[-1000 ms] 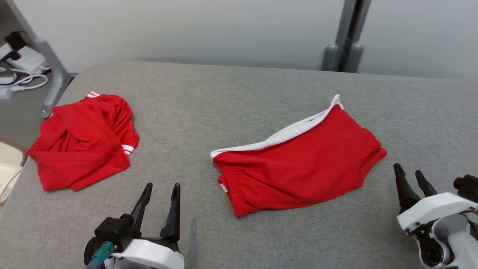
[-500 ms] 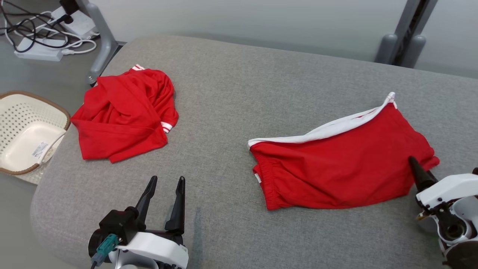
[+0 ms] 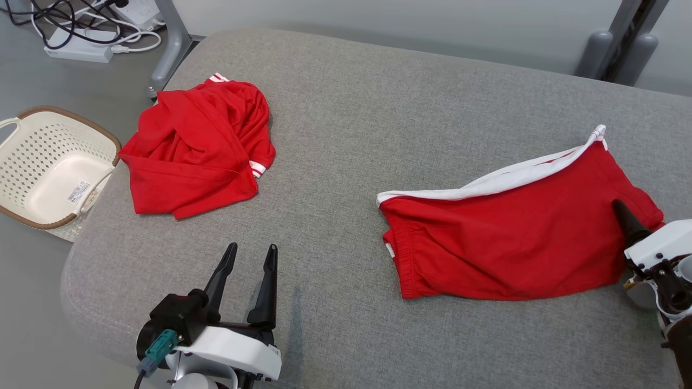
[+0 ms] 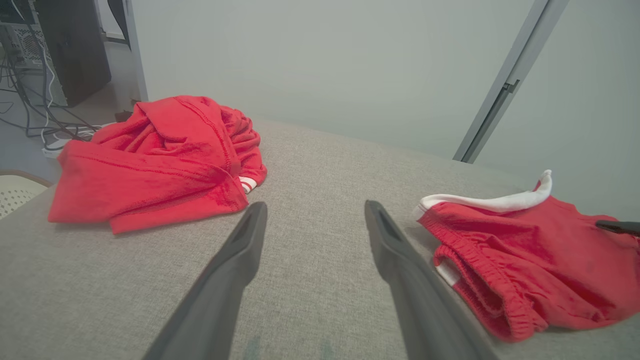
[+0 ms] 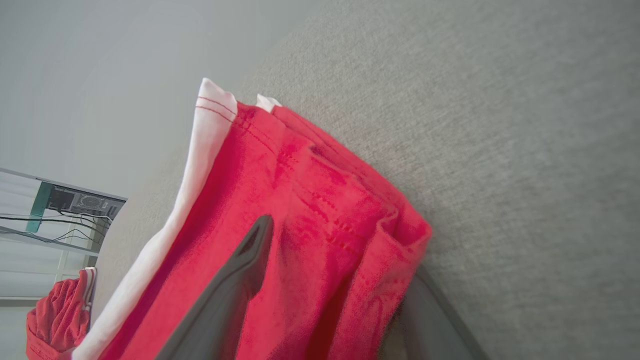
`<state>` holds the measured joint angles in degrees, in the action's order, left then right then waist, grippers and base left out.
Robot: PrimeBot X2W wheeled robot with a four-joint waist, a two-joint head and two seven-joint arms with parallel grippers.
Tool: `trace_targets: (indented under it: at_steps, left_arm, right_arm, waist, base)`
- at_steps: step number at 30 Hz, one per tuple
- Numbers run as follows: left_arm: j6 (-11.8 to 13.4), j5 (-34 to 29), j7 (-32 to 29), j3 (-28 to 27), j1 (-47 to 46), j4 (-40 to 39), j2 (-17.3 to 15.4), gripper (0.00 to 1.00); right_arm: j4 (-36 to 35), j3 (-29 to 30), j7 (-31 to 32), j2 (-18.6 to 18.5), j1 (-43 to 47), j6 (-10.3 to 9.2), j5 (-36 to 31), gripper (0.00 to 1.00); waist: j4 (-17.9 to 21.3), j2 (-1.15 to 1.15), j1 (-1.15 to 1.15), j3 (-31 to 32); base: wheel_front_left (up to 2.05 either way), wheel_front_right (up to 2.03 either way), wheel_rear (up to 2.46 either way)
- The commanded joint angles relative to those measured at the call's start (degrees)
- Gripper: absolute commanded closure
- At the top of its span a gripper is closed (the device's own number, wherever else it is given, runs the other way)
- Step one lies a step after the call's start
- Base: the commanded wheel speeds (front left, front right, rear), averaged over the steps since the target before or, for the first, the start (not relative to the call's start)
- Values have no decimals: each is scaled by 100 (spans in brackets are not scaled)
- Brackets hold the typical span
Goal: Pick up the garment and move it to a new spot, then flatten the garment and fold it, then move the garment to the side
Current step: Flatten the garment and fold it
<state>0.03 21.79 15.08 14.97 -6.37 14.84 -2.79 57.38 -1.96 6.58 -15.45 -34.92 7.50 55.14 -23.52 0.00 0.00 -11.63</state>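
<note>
The garment [image 3: 200, 151] is a crumpled red heap with striped red-and-white trim, at the far left of the grey padded table [image 3: 378, 97]. The left wrist view shows the garment [image 4: 160, 160] ahead and to the left. My left gripper [image 3: 252, 247] stands open over bare table, short of the garment, with nothing between its fingers [image 4: 250, 225]. My right gripper [image 3: 632, 216] is open at the right corner of the red shorts [image 3: 513, 237]. One finger [image 5: 250, 260] lies over the cloth and the other is under its edge.
The red shorts with a white band [image 4: 540, 260] lie folded at the centre right. A cream perforated basket [image 3: 38, 167] sits on the floor to the left. Cables and a power strip [image 3: 81, 46] lie beyond it. Grey posts [image 3: 616, 48] stand behind the table.
The head camera has swung left and down, so the whole picture has shifted. My right gripper has moved in from beside the shorts onto their right corner. The left gripper has moved and turned slightly.
</note>
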Motion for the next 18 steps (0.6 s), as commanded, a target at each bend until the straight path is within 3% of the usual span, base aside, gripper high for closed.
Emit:
trace_targets:
  at_steps: [1, 2, 3, 4, 18]
  left_arm:
    - [23, 47, 12, 1, -80, -21, -23, 0]
    - [30, 57, 12, 4, -88, -19, -22, 0]
    - [36, 64, 11, 3, -95, -13, -23, 0]
    - [39, 58, 12, 0, -99, -8, -22, 0]
    - [1, -1, 12, -68, -23, 121, -22, 0]
  right_arm:
    - [188, -66, 90, 94, 71, -2, -15, 20]
    - [231, -115, 84, 99, 37, -3, -52, 64]
    - [259, -155, 67, 111, 12, -3, -61, 89]
    - [276, -181, 30, 116, -8, -3, -61, 100]
    - [-122, -161, -635, 36, 285, -3, 522, 100]
  waist:
    - [-14, 0, 0, -21]
    - [-19, 0, 0, -29]
    - [-20, 0, 0, -35]
    - [-20, 0, 0, -37]
    - [324, 0, 0, 219]
  base:
    - [0, 0, 0]
    - [0, 0, 0]
    - [0, 0, 0]
    - [0, 0, 0]
    - [0, 0, 0]
